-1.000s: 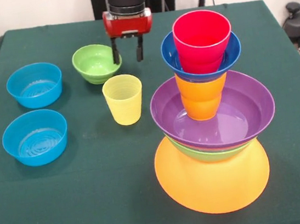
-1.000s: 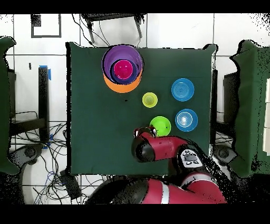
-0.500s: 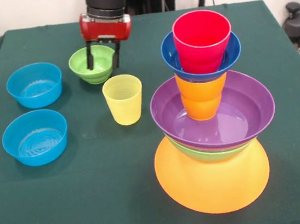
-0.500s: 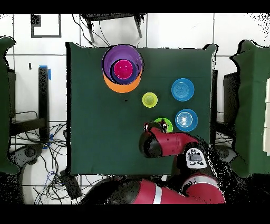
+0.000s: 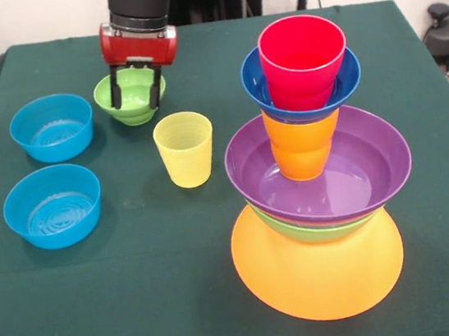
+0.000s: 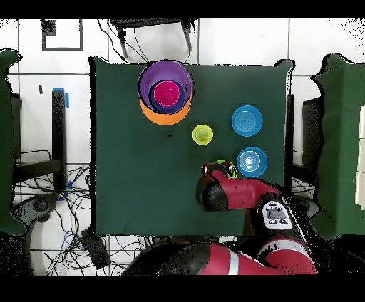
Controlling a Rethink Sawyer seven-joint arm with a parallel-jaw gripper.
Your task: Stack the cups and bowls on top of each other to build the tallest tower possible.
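The tower [image 5: 321, 271] stands at the right: a wide orange base, a green bowl, a purple bowl [image 5: 325, 179], an orange cup [image 5: 303, 145], a dark blue bowl [image 5: 256, 81] and a red cup [image 5: 303, 58] on top. A yellow cup [image 5: 185, 148] stands alone left of it. My gripper [image 5: 135, 103] is open, one finger over the inside of the small green bowl [image 5: 130, 114] at the back left, the other outside its rim. In the overhead view the arm covers most of that green bowl [image 6: 229, 165], and the gripper [image 6: 217, 169] sits at its edge.
Two light blue bowls [image 5: 52, 127] [image 5: 52, 205] sit upright near the left edge of the table [image 5: 142, 295]. In the overhead view they lie [image 6: 247, 120] [image 6: 252, 162] to the right of the yellow cup [image 6: 202, 134], and the tower [image 6: 166, 96] is at the top.
My gripper has moved left in the front view, from beside the small green bowl to over it. The bowl has shifted left with it. The fingers' spread looks unchanged.
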